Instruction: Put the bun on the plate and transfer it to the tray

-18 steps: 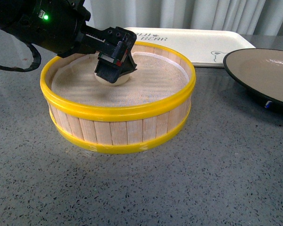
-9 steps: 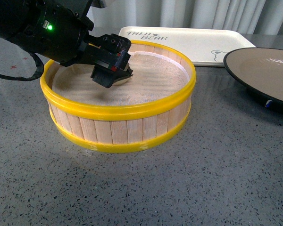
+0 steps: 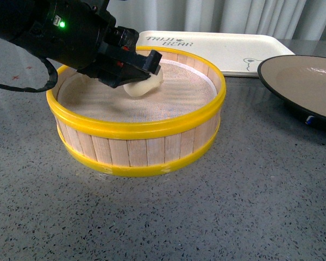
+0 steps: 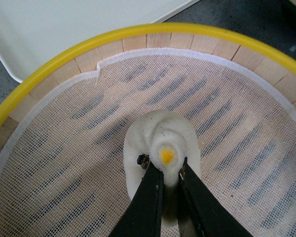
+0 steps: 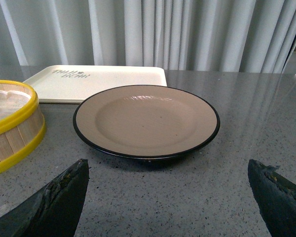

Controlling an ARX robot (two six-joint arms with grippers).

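Left jaws: left gripper (image 4: 166, 170) is clamped on the bun (image 4: 160, 133), black fingers (image 4: 148, 197) pinching its pleated top on either side of a yellow spot.
Right jaws: right gripper (image 5: 166, 168) is spread wide with nothing between the tips.
Bun: inside the basket (image 3: 136, 130), over the mesh liner (image 4: 79, 148), toward the back wall. Cannot tell if it touches the liner.
Left wrist only: shows the yellow spot, the swirl and the pinch itself.
Front only: shows the left arm reaching in over the basket's left rim. The bun (image 3: 144, 84) pokes out below the gripper (image 3: 146, 65), tilted.
Right wrist only: shows the whole plate (image 5: 145, 118), bare.
Plate: right of the basket, apart from it.
Tray (image 3: 228, 49): behind the basket, toward its right, lying flat with nothing on it.
Surface: grey speckled table (image 3: 206, 217) carries the basket, plate and tray.
Room: pale pleated curtain (image 5: 187, 34) behind the table.
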